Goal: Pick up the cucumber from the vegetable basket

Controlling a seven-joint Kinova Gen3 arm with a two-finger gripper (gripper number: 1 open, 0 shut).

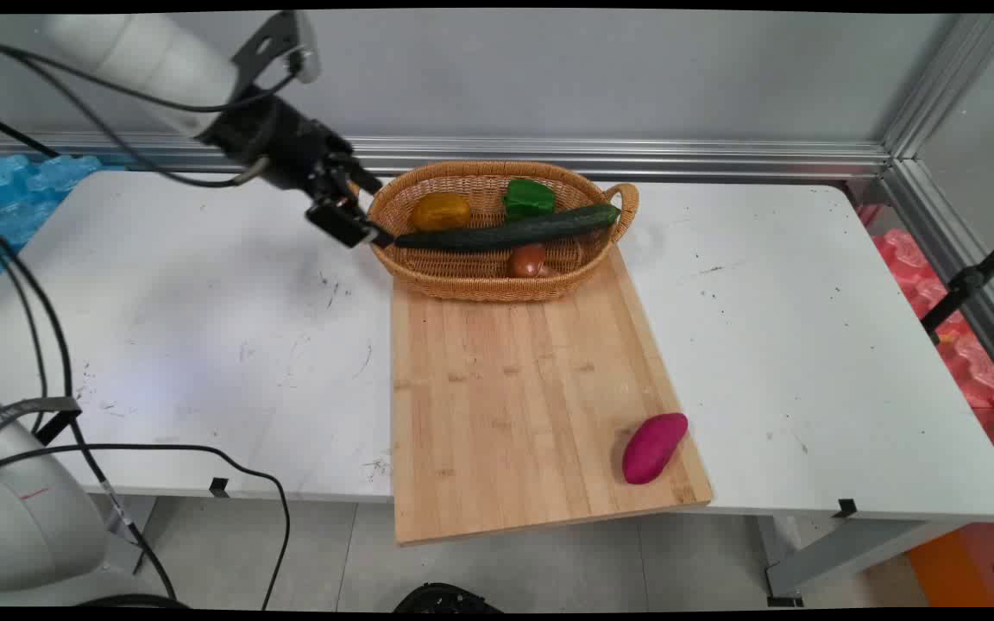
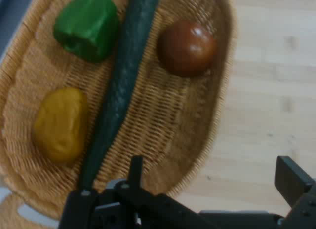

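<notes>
My gripper (image 1: 366,210) hovers open at the left end of a wicker basket (image 1: 488,288), just above its rim, and holds nothing. A long dark green cucumber (image 1: 506,231) lies across the basket, with its left tip right by my fingers. In the hand view the gripper (image 2: 213,172) is over the basket's (image 2: 168,135) near rim, and the cucumber (image 2: 121,81) ends just outside the left finger (image 2: 135,166). Also in the basket are a yellow vegetable (image 2: 60,124), a green pepper (image 2: 86,26) and a round brown-red one (image 2: 186,46).
The basket stands on the far end of a wooden cutting board (image 1: 514,388) that reaches past the table's near edge. A purple sweet potato (image 1: 654,447) lies near the board's front right corner. Black cables hang at the left.
</notes>
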